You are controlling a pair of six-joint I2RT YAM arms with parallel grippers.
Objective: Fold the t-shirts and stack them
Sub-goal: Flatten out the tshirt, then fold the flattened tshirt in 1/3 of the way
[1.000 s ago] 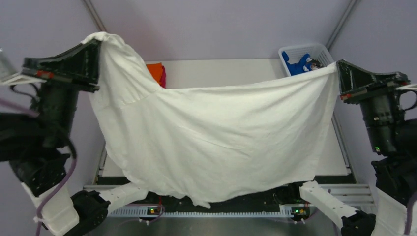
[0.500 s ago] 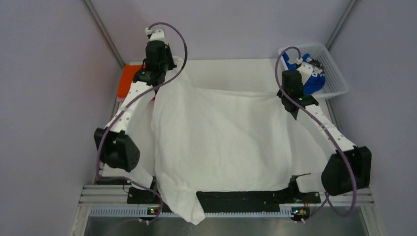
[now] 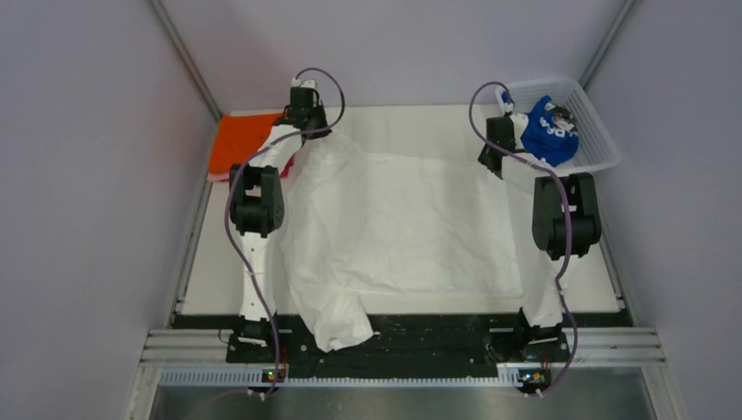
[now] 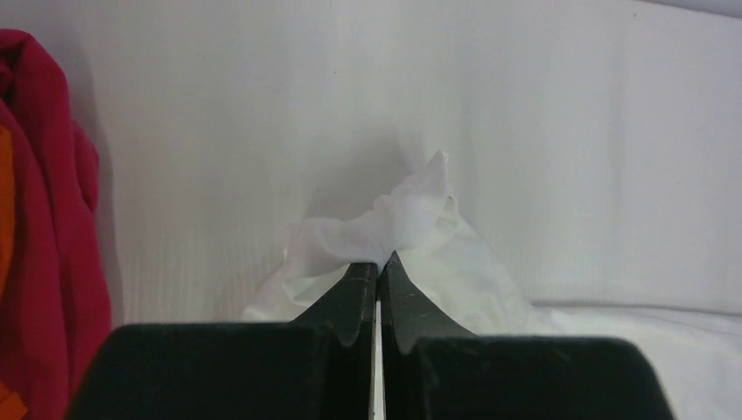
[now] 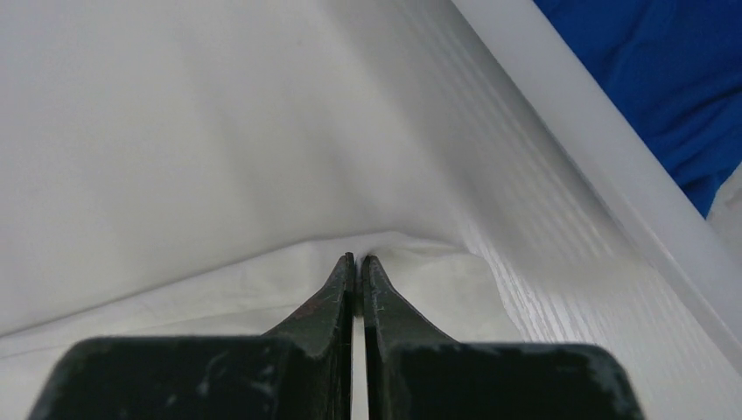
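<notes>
with left gripper (image 4: 379, 259) and right gripper (image 5: 357, 259) each clamped on a white t-shirt (image 3: 394, 227) corner, the bunched sleeve overhanging the table (image 3: 411, 122) far behind them could drag it off.

You have soft, even light from above in the overhead view, sharp throughout, shadows faint; the white t-shirt (image 3: 394, 227) nearly washes into the pale table (image 3: 420, 124); in your wrist views the near black fingers (image 5: 325, 306) read dark and slightly soft; a grey shadow falls beyond the left gripper (image 4: 379, 261).
</notes>
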